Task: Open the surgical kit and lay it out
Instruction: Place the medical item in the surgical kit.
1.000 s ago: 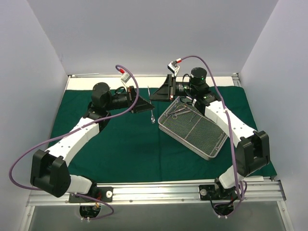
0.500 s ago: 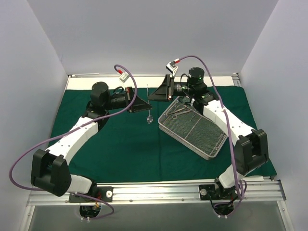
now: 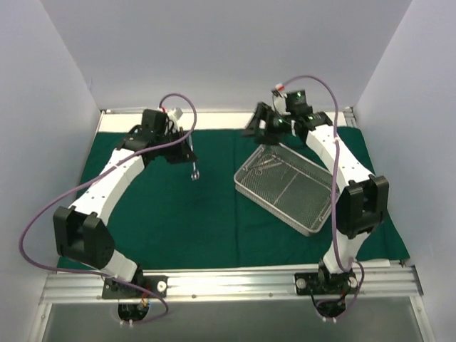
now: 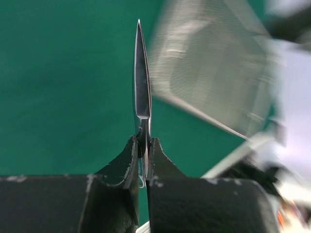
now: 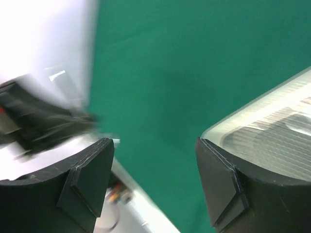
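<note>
The dark green drape (image 3: 164, 214) lies spread flat over the table. On it at the right sits the silver wire-mesh tray (image 3: 285, 189), with slim steel instruments (image 3: 267, 165) lying in its far corner. My left gripper (image 3: 188, 151) is shut on one slim steel instrument (image 3: 194, 171), which hangs above the drape left of the tray. In the left wrist view its blades (image 4: 142, 92) jut straight out from between the fingers (image 4: 124, 160). My right gripper (image 3: 258, 122) hovers open over the drape by the tray's far corner, nothing between its fingers (image 5: 92, 170). The tray's rim (image 5: 262, 121) shows at that view's right.
White walls close in the back and both sides. A metal rail (image 3: 228, 281) runs along the near edge past the arm bases. Bare drape spreads across the left and middle in front of the tray. Purple cables (image 3: 43, 221) loop off both arms.
My right gripper has opened, let go of the instrument and drawn back to the right. My left gripper has closed on the instrument and carried it to the left.
</note>
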Available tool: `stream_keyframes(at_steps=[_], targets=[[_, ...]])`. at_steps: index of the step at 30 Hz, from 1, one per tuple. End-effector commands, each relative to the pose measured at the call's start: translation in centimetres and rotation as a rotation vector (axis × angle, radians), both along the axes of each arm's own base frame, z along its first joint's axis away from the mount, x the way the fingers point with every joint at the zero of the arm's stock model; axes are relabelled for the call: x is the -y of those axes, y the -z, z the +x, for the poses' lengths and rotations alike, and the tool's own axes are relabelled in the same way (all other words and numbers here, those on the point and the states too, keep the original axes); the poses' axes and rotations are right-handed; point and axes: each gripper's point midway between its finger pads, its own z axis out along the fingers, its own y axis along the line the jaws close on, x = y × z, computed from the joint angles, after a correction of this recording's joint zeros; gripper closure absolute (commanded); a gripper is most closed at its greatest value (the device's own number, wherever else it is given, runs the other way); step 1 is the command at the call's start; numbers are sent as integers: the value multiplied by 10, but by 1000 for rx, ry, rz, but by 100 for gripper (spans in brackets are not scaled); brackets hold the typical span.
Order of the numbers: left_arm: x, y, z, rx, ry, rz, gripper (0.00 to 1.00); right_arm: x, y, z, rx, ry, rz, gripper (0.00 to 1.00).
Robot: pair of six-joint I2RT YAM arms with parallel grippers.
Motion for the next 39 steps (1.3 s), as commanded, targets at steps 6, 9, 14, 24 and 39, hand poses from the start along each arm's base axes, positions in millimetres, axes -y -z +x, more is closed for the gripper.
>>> stream_keyframes(at_steps=[6,9,14,24,39], targets=[[-98,105,11,-353,-287,714,98,121,70,3,-169,271,-423,31],[-94,117,28,-367,-295,781,98,126,76,-1,-194,278,-421,31],[-91,145,39,-448,-286,884,98,133,80,-4,-212,279,-428,31],[-78,177,46,-501,-220,937,98,150,96,-9,-249,302,-422,30],[-66,190,54,-508,-194,896,68,165,107,-17,-280,308,-417,30]])
